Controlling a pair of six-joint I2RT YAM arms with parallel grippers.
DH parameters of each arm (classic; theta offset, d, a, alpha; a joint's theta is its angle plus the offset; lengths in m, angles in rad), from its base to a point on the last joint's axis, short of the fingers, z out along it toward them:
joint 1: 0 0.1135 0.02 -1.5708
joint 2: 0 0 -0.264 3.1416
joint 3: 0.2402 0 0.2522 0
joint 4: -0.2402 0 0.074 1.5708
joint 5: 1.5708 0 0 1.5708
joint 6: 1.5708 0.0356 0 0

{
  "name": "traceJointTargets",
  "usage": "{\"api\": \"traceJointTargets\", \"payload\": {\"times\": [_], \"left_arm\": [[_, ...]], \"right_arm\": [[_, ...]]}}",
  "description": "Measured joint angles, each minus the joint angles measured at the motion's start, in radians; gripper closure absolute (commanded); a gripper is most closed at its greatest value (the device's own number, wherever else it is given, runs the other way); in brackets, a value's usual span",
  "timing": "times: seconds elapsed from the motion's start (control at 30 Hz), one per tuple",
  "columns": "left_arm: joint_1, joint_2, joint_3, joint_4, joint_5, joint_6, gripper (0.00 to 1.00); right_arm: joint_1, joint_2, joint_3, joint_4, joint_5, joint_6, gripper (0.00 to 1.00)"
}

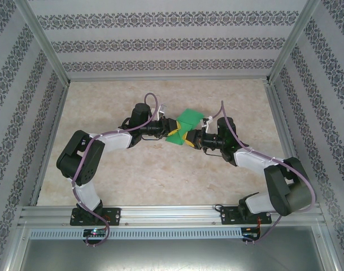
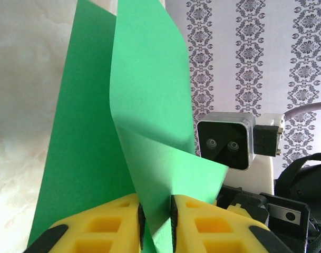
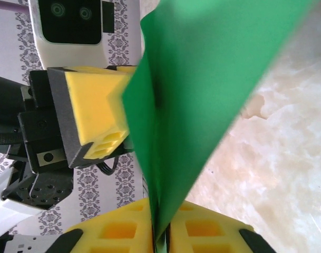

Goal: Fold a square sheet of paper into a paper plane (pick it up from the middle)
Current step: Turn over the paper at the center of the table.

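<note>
Thin bright green paper sheet (image 1: 188,121), folded w/ creases, not flat, is held up off the beige marbled tabletop (image 1: 132,180) at mid-table, between both arms. Left pincer (image 1: 174,133) comes in from the left and right pincer (image 1: 192,139) from the right; the two tips sit just beside each other at the sheet's lower edge. Left wrist view: left pincer (image 2: 156,216) has its yellow fingers (image 2: 105,224) partly closed on the sheet (image 2: 144,105), w/ only paper between the pads. The sheet rises upright from the grip in two overlapping flaps, w/ a pointed corner sticking out to the right. Behind it is the white camera box (image 2: 226,139) on the other wrist, plus the patterned wall (image 2: 265,52). Right wrist view: right pincer (image 3: 161,234) is nearly shut, still closing on the sheet (image 3: 202,79) at its narrow lower end, and the paper fans wider going up. A yellow finger (image 3: 94,113) of the left pincer touches the sheet's left side close by. Tabletop (image 3: 276,158) shows below on the right. Can't tell the exact fold shape from these views.
</note>
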Motion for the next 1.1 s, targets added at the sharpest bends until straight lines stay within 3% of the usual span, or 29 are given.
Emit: {"api": "traceJointTargets", "payload": {"times": [0.2,0.27,0.4,0.6,0.87,1.1], "left_arm": [[0.002,0.0,0.0,-0.029,0.0,0.024,0.57],[0.004,-0.003,0.0,-0.058,0.0,0.044,0.49],[0.015,-0.03,0.003,-0.147,-0.003,0.092,0.42],[0.022,-0.104,0.04,-0.298,-0.024,0.189,0.38],[0.06,-0.197,0.051,-0.458,-0.055,0.277,0.35],[0.08,-0.318,-0.046,-0.547,-0.072,0.335,0.34]], "right_arm": [[-0.035,-0.039,0.024,-0.198,0.016,-0.112,0.97],[-0.039,-0.061,0.063,-0.34,0.052,-0.2,1.0],[-0.039,-0.082,0.176,-0.622,0.181,-0.39,1.0],[0.018,-0.082,0.353,-1.037,0.566,-0.636,1.0],[0.209,0.026,0.583,-1.423,1.073,-0.73,1.0],[0.307,0.261,0.684,-1.584,1.263,-0.723,1.0]]}}
